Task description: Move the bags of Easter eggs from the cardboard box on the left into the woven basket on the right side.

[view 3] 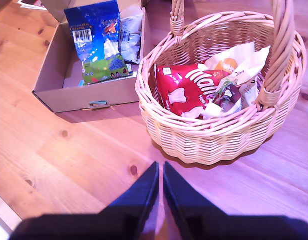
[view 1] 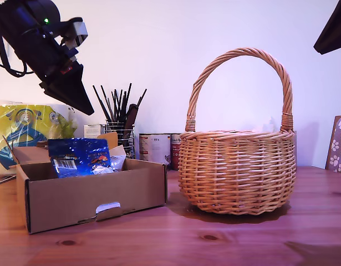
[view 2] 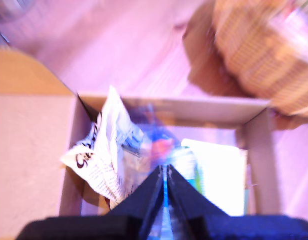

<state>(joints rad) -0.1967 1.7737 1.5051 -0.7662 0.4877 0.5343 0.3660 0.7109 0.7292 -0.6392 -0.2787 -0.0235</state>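
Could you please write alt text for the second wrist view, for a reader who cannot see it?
My second gripper, jaws nearly closed and empty, hangs above a wooden table. Beyond it stand a woven basket holding a red packet, and a cardboard box holding a blue bag.

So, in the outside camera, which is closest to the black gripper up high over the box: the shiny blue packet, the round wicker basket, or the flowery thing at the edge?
1. Shiny blue foil packet, in the brown cardboard box, below my first gripper.
2. Round wicker basket, mid-table.
3. Flowery panel, at the exterior view's right edge.
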